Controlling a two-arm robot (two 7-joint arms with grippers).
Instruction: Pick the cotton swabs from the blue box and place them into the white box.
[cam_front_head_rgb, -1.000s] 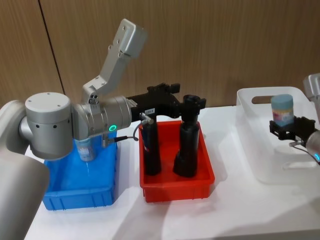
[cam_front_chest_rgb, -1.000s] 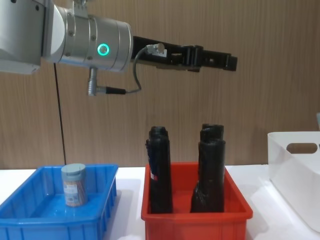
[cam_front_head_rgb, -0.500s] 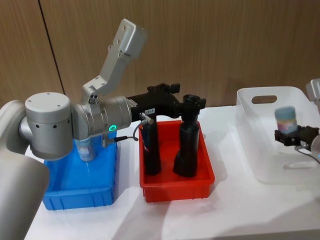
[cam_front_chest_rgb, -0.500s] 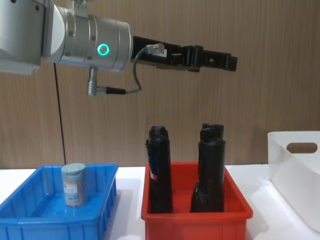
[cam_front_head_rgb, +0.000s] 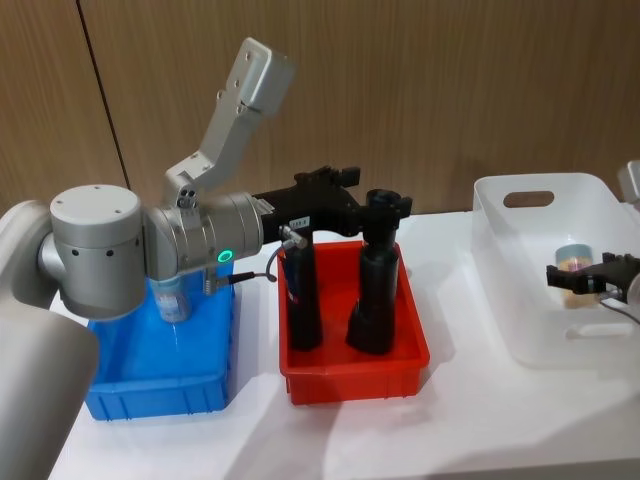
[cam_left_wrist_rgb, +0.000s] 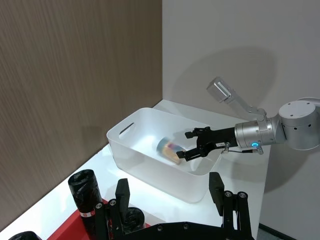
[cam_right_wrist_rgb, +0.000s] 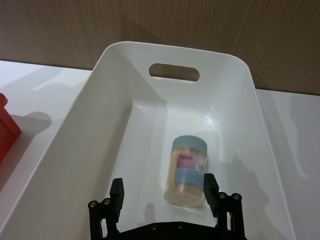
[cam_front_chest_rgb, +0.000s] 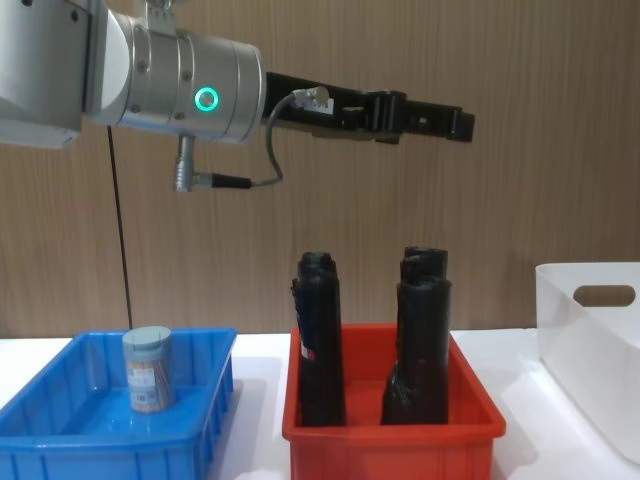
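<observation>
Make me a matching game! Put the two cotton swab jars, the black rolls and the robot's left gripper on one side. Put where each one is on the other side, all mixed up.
Things:
1. cotton swab jar next to the right gripper
2. other cotton swab jar
3. black rolls
4. left gripper

Places:
A. standing in the red bin
B. up in the air, open and empty
C. inside the white box
D. standing in the blue box

Pairs: 1-C, 2-D, 3-A, 4-B
</observation>
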